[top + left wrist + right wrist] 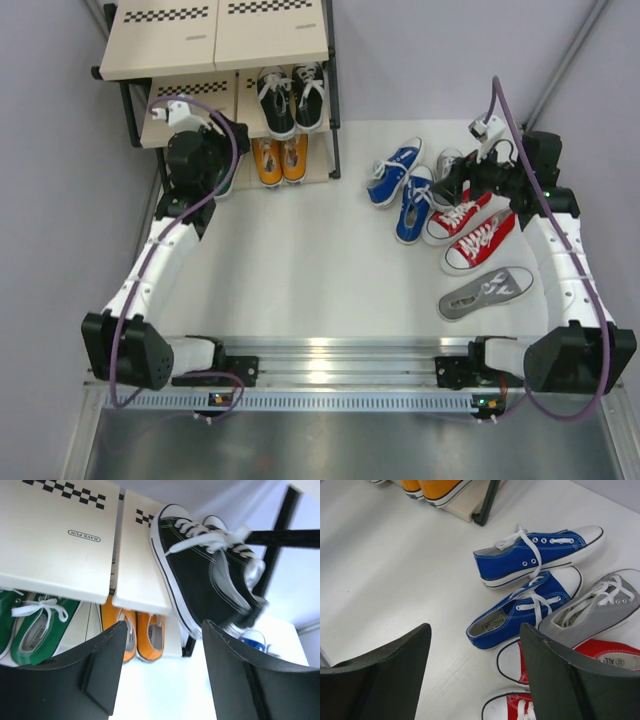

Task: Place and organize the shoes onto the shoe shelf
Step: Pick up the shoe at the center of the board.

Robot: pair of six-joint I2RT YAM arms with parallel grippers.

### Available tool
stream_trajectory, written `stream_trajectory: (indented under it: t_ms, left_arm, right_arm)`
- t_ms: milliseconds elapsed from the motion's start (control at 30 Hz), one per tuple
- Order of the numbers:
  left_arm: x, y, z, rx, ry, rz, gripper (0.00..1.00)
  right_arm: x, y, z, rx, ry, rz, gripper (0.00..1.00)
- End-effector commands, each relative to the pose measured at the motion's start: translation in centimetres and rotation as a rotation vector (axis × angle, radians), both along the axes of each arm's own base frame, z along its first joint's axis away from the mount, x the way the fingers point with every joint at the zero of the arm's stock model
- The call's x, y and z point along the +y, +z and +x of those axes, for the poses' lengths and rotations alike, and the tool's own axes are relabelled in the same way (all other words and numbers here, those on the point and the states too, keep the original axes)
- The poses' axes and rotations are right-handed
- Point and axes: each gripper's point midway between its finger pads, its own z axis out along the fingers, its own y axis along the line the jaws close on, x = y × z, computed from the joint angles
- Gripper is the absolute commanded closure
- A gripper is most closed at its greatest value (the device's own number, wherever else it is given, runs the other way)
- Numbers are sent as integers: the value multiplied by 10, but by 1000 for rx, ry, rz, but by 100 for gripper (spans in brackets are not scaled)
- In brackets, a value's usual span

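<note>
Left gripper point(164, 626) spread empty, right gripper point(475, 630) likewise, two black shoes point(200, 575), two blue shoes point(530, 560)

Found white tabletop point(300, 260) bare mid-table, hemmed far-left by black-framed beige shoe shelf point(270, 45), right by blue canvas sneakers point(395, 172), red canvas sneakers point(480, 242), grey canvas sneaker point(487, 293).

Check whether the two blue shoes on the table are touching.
Touching. The right wrist view shows the nearer blue shoe pressed up against the sole of the farther blue shoe, with no gap showing between them around the laces.
</note>
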Motion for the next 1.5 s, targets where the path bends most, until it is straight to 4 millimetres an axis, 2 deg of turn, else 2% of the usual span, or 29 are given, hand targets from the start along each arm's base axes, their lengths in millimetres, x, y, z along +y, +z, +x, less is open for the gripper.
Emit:
stream_trajectory:
  t_ms: [0,67,100,167,200,233,267,300,333,367,400,467,500,567,600,700,767,867,900,1000,1100,1200,1400,1467]
  left_arm:
    - [-2,11,-44,-11,-64,41,32]
    - [-5,-14,-65,61,-98,40,30]
    - [-5,-8,-81,51,-107,27,29]
    - [-14,-37,-104,135,-167,-17,23]
    - [-15,-32,-119,121,-179,-40,22]
    - [-18,-55,-129,174,-188,-81,20]
    - [-22,-63,-139,193,-215,-106,18]
    - [-24,-62,-154,176,-232,-139,15]
    - [-27,-70,-161,185,-241,-167,14]
    - [-29,-93,-170,233,-244,-213,11]
    - [-33,-92,-182,219,-270,-239,8]
    - [-37,-108,-199,242,-289,-303,8]
    - [-42,-113,-206,255,-317,-328,8]
    - [-48,-120,-217,270,-345,-390,8]
    - [-54,-131,-223,303,-376,-412,8]
    - [-61,-143,-230,347,-417,-438,8]
    - [-68,-148,-234,378,-460,-436,8]
    - [-74,-155,-234,428,-496,-426,8]
    - [-77,-157,-235,441,-510,-420,8]
    - [-84,-161,-235,484,-560,-395,8]
    - [-93,-166,-232,529,-601,-368,8]
    - [-108,-163,-231,529,-662,-330,8]
    - [-139,-163,-234,548,-749,-281,8]
    - [-150,-166,-239,562,-779,-272,8]
  right_arm:
    - [-18,-2,3,9,-63,-16,27]
    - [-26,-9,4,43,-96,-8,18]
    - [-36,-16,7,68,-144,-8,13]
    - [-45,-25,8,110,-181,-11,4]
    - [-55,-30,9,126,-205,-17,1]
    - [-59,-39,3,174,-213,-22,1]
    - [-62,-43,0,196,-209,-29,1]
    - [-66,-45,-3,185,-163,-54,1]
    - [-68,-52,-10,208,-133,-77,1]
    - [-65,-66,-30,293,-92,-96,1]
    - [-65,-71,-37,273,4,-166,1]
    - [-67,-83,-53,319,63,-213,0]
    - [-73,-94,-65,370,67,-264,1]
    - [-87,-106,-74,409,33,-348,0]
    - [-92,-113,-81,416,16,-380,1]
    - [-118,-132,-92,478,-120,-482,1]
    - [-139,-137,-96,502,-222,-510,1]
    - [-165,-146,-105,554,-330,-514,2]
    - [-180,-152,-113,588,-383,-510,2]
    - [-206,-169,-128,656,-459,-511,2]
    - [-225,-187,-133,701,-520,-482,1]
    - [-235,-206,-127,736,-554,-439,1]
    - [-239,-237,-113,796,-570,-375,2]
    - [-238,-251,-117,832,-561,-373,2]
